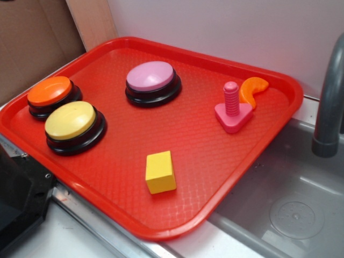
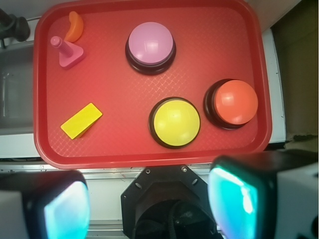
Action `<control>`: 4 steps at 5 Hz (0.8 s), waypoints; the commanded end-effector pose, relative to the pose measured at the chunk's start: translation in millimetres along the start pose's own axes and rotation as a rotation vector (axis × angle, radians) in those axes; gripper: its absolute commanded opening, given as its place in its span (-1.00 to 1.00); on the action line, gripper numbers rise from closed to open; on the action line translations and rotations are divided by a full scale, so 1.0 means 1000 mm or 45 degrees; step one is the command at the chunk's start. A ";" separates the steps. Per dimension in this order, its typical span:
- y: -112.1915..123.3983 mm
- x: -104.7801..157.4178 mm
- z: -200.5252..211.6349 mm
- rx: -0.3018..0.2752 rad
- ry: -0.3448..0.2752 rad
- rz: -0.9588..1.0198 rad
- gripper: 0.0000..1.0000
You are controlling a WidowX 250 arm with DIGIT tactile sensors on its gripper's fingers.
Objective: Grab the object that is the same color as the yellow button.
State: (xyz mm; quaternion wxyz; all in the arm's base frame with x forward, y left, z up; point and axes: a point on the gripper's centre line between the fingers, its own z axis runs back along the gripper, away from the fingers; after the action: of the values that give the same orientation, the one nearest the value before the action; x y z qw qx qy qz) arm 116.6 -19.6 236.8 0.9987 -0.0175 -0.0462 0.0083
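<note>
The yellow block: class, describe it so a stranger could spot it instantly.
Start at the red tray. Near its front edge, apart from the three buttons, lies the yellow block. Unlike the round yellow button, it is small, boxy and flat-faced, with no black base.

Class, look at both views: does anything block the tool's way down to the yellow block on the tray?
Nothing visible does. The yellow block lies alone on the red tray, apart from the yellow button. The tool hangs open, high above the tray's near edge.
</note>
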 end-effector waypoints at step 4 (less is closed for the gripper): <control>-0.033 -0.005 -0.021 0.012 -0.066 0.166 1.00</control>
State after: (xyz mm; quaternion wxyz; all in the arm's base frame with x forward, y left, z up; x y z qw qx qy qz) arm 111.9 -52.8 212.1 0.9947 -0.0134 -0.0636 0.0802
